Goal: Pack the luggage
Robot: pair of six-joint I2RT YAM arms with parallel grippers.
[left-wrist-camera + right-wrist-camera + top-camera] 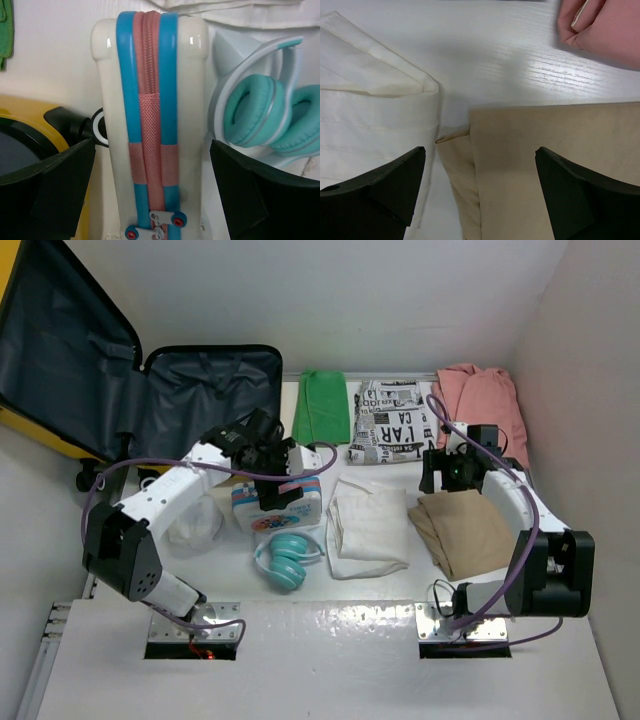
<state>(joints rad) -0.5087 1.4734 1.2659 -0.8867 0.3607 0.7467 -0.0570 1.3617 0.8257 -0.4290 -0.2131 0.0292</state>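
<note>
Luggage (210, 390) lies open at the back-left corner of the table, its lid leaning back. Only dark grey lining shows in both halves, so nothing looks packed yet.

Left gripper (152, 150) is spread wide and straddles the white-and-blue zip case (150, 100). There's a gap on each side and no contact yet. The case stands on its narrow edge just off the luggage's near rim. Its zipper is closed, so I can't tell what's inside.

Risks, left side:
- The case shell looks glossy and rounded. An off-centre squeeze could tip it or squirt it out.
- The teal headphones (260, 115) sit just beside the case, on the side away from the luggage. The outer finger could snag the headband on closing.
- The inner finger is close to the luggage's yellow rim and a black wheel (67, 122). It could clip them on the way down or when lifting over.

Right gripper (480, 155) is also wide open and holds nothing. It hovers well apart from the luggage, over the edge where the folded tan cloth (555, 165) meets the white cloth (370, 115).

Risks, right side:
- It straddles both cloths, so a pinch here could pick up both, or only the top fold, and the stack would unfold in transit.
- It's a long carry to the luggage, and a loose hem could drag over the case and headphones.

The pink garment (605, 25) lies farther from the luggage and isn't involved.
</note>
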